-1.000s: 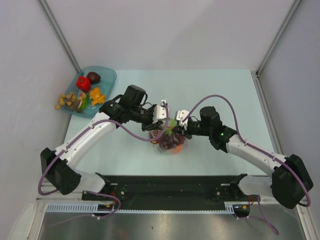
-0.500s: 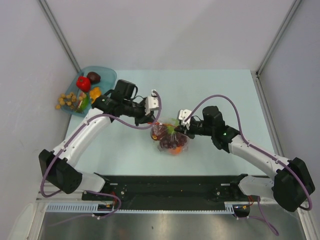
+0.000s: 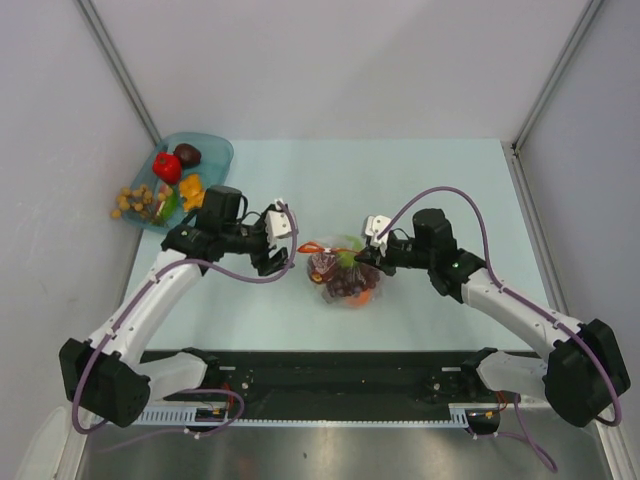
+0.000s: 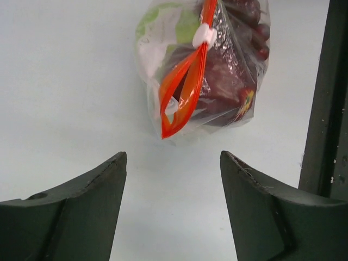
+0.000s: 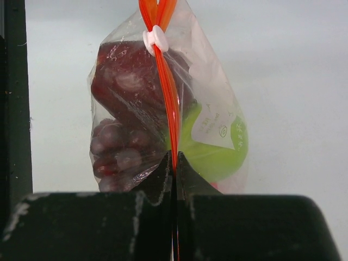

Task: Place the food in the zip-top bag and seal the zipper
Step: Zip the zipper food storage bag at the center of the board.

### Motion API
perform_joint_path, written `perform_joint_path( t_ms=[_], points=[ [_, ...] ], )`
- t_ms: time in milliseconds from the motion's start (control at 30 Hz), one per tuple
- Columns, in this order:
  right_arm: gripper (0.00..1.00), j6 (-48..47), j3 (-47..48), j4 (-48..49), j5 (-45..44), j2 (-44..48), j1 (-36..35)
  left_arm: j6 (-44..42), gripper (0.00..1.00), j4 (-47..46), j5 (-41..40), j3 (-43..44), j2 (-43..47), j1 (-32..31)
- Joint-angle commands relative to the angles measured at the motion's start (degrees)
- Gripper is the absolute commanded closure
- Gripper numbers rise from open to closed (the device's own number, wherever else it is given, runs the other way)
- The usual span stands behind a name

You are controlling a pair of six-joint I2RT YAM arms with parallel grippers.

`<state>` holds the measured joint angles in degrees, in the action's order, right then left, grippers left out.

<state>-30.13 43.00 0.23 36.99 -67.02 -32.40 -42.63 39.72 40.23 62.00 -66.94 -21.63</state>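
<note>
Clear zip-top bag (image 3: 342, 278) bulging with glossy food (image 5: 125, 81), red-orange zipper (image 4: 185, 92) gaping beyond white slider (image 4: 204, 36). Zipper pinched between pressed-together right gripper (image 5: 174, 163) fingers; bag just ahead of spread left gripper (image 4: 173, 157), not touching.

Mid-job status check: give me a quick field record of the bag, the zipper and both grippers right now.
zip-top bag: hanging from the right gripper, fruit inside
contents seen: grape bunch, green apple, red apple
zipper: gaping in a loop beyond the white slider, not sealed
left gripper: open, short of the bag, empty
right gripper: shut on the zipper's other end
teal tray: far-left corner
</note>
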Motion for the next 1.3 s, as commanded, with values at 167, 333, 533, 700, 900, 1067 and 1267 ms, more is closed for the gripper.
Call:
perform_joint_path(
  t_ms=[167,333,533,700,900,1067,1267],
  points=[
    [1.0,-2.2,2.6,1.5,3.7,3.0,1.1,-3.2,0.3,-16.3,2.2,-5.5,-2.9,-1.5],
    [1.0,-3.5,2.6,0.9,4.3,2.8,1.6,-5.5,0.48,-16.3,2.8,-4.5,-5.0,-5.3],
    [1.0,-5.8,2.7,0.1,5.1,3.1,2.3,-9.9,0.91,-4.7,4.7,2.4,-6.8,-6.1],
    [1.0,-7.8,2.7,-4.2,4.6,3.7,3.0,-21.2,1.0,15.7,-3.6,13.1,-8.2,-6.9],
    [1.0,-8.8,2.7,-6.0,4.5,4.0,3.8,-33.9,1.0,36.5,-21.3,21.3,-14.4,-9.0],
    [1.0,-7.5,2.7,-4.0,4.5,3.6,3.2,-31.5,0.81,33.9,-21.9,18.2,-13.3,-9.4],
    [1.0,-7.0,2.7,-3.4,4.2,3.7,1.6,-20.3,0.46,23.5,-9.6,19.0,-8.1,-8.7]
  ],
)
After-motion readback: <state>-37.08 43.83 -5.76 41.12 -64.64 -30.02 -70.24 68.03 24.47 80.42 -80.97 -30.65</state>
